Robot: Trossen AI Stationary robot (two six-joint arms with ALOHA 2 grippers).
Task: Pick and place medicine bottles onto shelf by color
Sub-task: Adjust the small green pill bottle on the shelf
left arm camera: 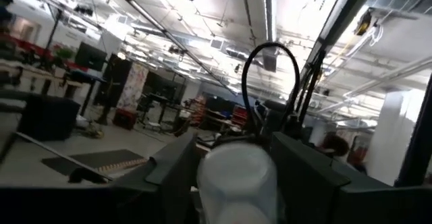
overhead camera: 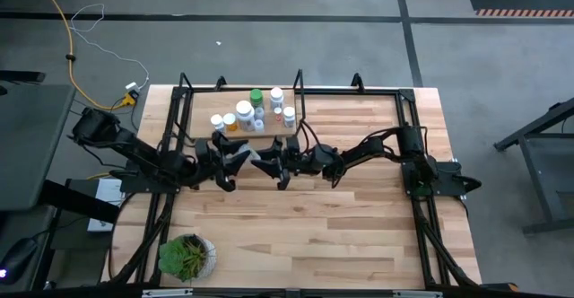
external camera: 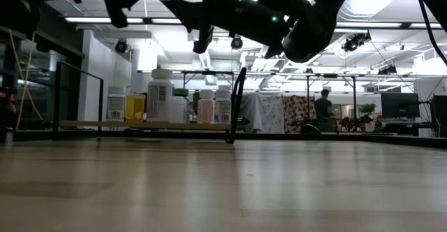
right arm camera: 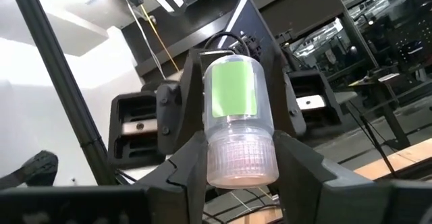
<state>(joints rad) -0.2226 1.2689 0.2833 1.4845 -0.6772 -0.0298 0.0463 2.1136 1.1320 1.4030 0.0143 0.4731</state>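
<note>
Right wrist view shows the right gripper clamped on one clear bottle — left gripper part open beside it — in mid-air just before the shelf holding other bottles.

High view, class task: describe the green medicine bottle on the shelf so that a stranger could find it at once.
On the wooden table, find the low shelf framed in black rods at the far edge, left of centre. A cluster of small bottles stands on its plank. The green bottle is in the back row, and it alone shows green from above among white-capped bottles.
</note>
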